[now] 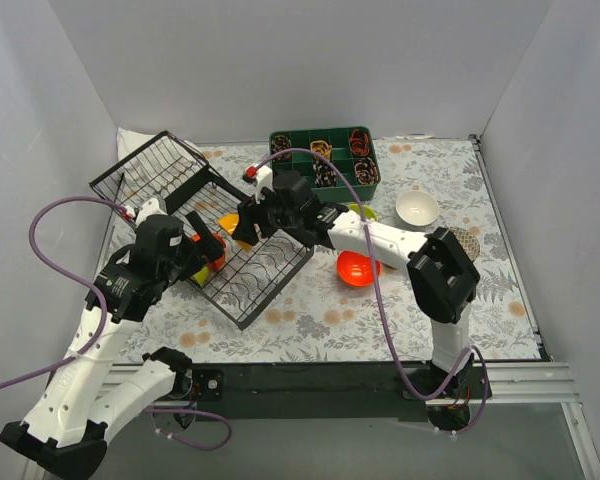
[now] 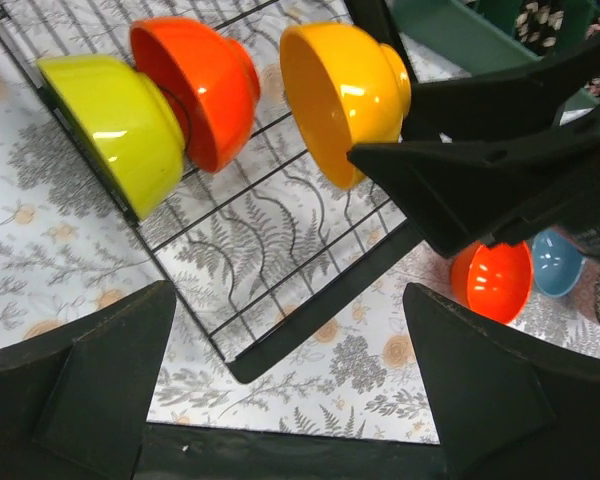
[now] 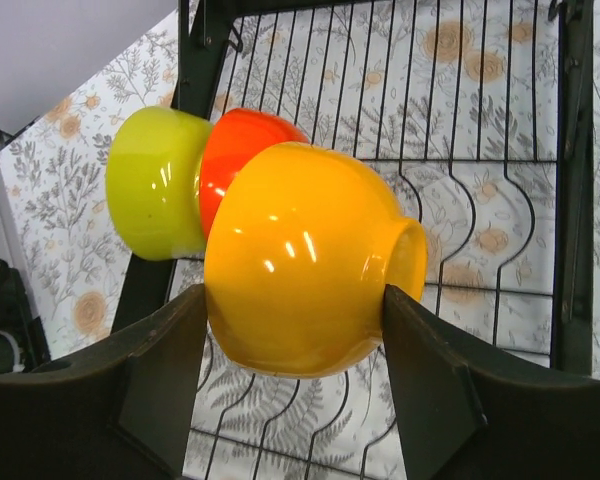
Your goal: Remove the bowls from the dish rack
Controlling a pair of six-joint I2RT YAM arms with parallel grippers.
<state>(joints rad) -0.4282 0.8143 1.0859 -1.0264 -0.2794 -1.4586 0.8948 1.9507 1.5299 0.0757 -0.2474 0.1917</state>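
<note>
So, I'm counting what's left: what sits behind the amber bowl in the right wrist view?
Behind the amber bowl stand a red-orange bowl and then a lime bowl, both on the dish rack. The red-orange one is mostly covered; its inside cannot be seen.

Left robot arm [image 1: 90, 350] and right robot arm [image 1: 375, 238], glossy white shell links, blocky black joint housings, thin purple cables [image 1: 33, 245] looping base to wrist, small red plugs [image 1: 248, 172], matte black wedge-shaped fingers [image 2: 100, 380]

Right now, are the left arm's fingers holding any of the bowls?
No, the left arm's fingers are spread open above the black wire dish rack, nothing between them.
</note>
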